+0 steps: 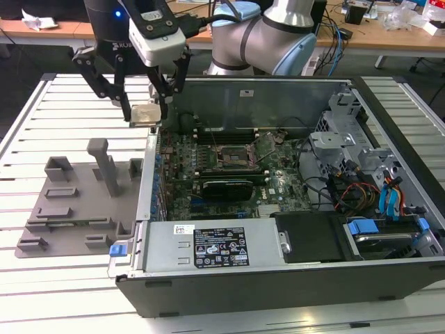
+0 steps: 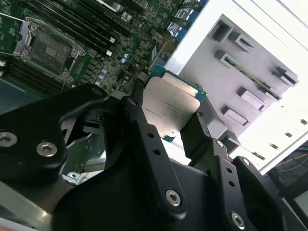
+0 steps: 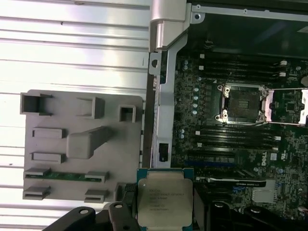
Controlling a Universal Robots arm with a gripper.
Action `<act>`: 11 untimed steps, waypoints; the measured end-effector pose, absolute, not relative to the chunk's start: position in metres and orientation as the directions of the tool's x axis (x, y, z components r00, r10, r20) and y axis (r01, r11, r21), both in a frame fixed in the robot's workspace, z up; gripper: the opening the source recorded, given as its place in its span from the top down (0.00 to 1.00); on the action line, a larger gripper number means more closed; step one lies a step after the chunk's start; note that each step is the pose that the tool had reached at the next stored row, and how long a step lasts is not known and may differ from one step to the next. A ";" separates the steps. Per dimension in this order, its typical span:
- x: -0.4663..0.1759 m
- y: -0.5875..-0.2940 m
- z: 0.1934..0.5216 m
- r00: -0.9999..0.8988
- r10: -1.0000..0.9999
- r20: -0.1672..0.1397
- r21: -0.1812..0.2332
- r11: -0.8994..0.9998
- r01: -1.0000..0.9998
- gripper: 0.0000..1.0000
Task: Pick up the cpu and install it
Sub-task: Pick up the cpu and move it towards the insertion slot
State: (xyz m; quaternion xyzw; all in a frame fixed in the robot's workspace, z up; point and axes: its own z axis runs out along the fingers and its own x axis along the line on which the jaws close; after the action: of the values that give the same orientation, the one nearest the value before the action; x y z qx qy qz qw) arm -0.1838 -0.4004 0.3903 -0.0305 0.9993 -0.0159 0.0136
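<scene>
The cpu (image 1: pixel 145 115) is a flat square chip with a silver top and a thin green rim. My gripper (image 1: pixel 144 118) is shut on it and holds it in the air above the left wall of the open computer case, between the grey fixture tray (image 1: pixel 66 209) and the motherboard. In both wrist views the cpu (image 2: pixel 169 108) (image 3: pixel 164 198) sits between the black fingers (image 2: pixel 197 132). The motherboard socket (image 1: pixel 233 154) (image 3: pixel 243 102) (image 2: pixel 48 48) lies open with its metal frame lifted, off to the exterior view's right of the cpu.
The computer case (image 1: pixel 278 195) lies open on a white slatted table (image 1: pixel 42 111). Inside are memory slots, a drive cage (image 1: pixel 348 132), cables and blue latches (image 1: pixel 363 226). The fixture tray (image 3: pixel 77 144) has upright posts. Desks with clutter stand behind.
</scene>
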 end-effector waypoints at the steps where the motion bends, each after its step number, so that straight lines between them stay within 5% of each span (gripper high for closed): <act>1: -0.184 -0.400 0.390 -0.998 -0.061 -0.026 -0.033 0.998 -0.061 0.45; 11: -0.163 -0.391 0.383 -0.998 -0.061 -0.026 -0.034 0.998 -0.061 0.45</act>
State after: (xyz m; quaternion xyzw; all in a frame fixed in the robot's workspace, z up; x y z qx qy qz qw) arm -0.1628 -0.3907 0.3831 -0.0305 0.9993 -0.0164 0.0135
